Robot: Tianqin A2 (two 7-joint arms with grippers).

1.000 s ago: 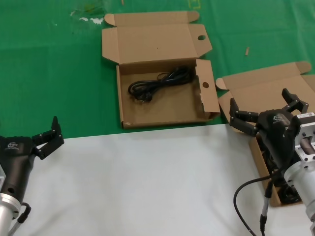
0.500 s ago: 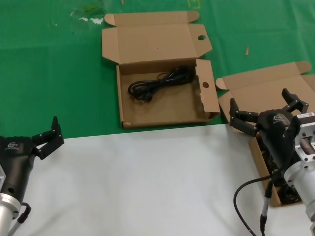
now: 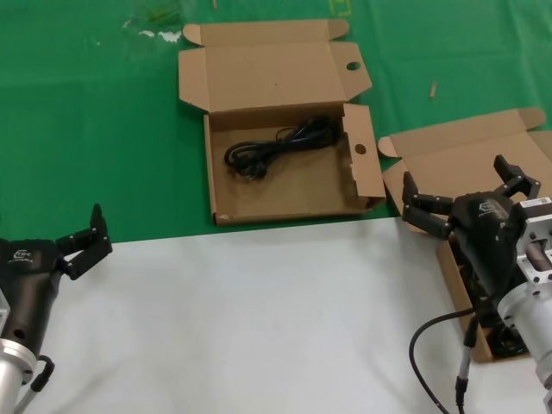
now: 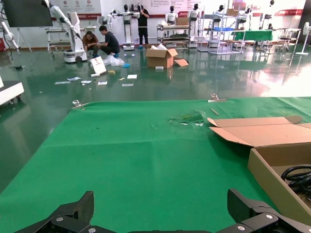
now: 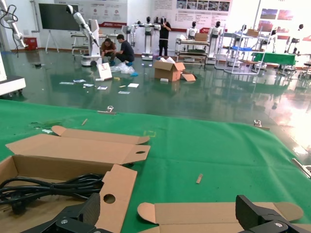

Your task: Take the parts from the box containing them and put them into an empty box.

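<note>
Black power cables, loosely coiled, sit apart — one (image 3: 280,147) already in the wide holed cardboard box (image 3: 285,203), others (image 3: 504,338) barely visible in the plain cardboard box (image 3: 444,164) beneath the right hand (image 3: 466,197), which hangs spread as before while the left hand (image 3: 82,241) idles open — nothing has moved.

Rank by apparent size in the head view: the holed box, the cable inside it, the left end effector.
1. Holed box, clearly largest.
2. Left end effector, open. It sits nearer the camera and looks larger than the cable.
3. Cable.
</note>
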